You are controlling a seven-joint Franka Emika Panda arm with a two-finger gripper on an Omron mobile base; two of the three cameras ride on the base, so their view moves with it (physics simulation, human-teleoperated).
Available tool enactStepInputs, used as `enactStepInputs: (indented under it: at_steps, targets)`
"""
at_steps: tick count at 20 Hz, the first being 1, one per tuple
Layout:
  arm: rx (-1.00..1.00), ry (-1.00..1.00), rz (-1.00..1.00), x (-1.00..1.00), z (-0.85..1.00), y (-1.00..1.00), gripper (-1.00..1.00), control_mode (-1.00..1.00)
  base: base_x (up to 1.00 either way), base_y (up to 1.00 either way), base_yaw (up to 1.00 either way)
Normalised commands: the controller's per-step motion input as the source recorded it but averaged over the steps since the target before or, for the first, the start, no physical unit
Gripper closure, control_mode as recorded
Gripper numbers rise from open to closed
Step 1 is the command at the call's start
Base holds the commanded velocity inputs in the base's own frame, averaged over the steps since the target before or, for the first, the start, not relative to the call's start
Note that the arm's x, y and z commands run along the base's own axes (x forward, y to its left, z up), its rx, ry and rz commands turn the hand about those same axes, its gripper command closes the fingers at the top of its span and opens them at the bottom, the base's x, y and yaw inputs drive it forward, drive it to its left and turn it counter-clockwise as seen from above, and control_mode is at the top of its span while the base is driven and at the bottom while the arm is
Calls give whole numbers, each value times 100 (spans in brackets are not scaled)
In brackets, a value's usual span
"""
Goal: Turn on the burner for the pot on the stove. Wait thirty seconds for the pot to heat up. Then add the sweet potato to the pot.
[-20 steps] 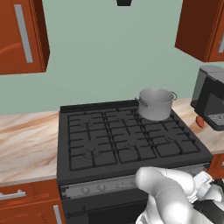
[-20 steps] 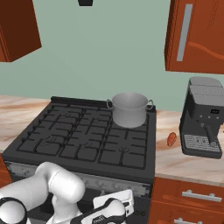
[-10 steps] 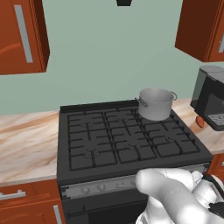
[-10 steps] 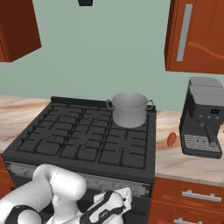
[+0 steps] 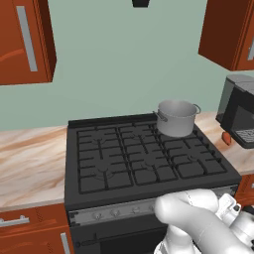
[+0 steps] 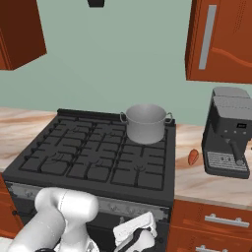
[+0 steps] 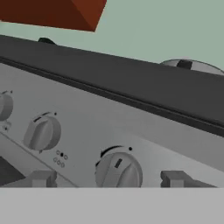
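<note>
**Between the fingertips: a stove knob, not yet gripped**

Low against the front of the stove (image 5: 144, 158), the gripper (image 7: 111, 178) faces the silver knob strip, its two dark fingertips (image 7: 43, 178) spread wide apart. One silver knob (image 7: 118, 169) sits squarely in the gap between them, with clear strip showing on both sides of it, so nothing is clamped. Whether the tips touch the panel cannot be told. A second knob (image 7: 42, 133) lies beyond the left tip and slightly above it, and the edge of a third knob (image 7: 4, 106) shows farther out on that side.

Above the jaws runs the black lip of the cooktop, and past it, up and to the right of the opening, peeks the rim of the pot (image 7: 192, 66). From the right base view the pot (image 6: 145, 123) stands upright on the far right grate, well beyond the gripper. The sweet potato (image 6: 193, 156) lies on the counter (image 6: 197, 177) to the right of the stove, beside a coffee machine (image 6: 229, 132), well apart from the jaws.
</note>
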Motion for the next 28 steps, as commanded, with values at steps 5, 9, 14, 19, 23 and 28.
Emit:
enactStepInputs:
  at_steps: [5,9,14,19,23,28]
  targets:
    - [-2,0,0,0,-38,6,100,-100,0,0,0]
    - [-2,0,0,1,-13,27,100,-100,0,0,0]
    - [0,-1,0,6,5,20,100,-100,0,0,0]
    - [0,-6,0,13,32,42,100,-100,0,0,0]
    - [0,-6,-1,41,46,55,100,-100,0,0,0]
    - [0,-9,-1,73,64,43,100,-100,0,0,0]
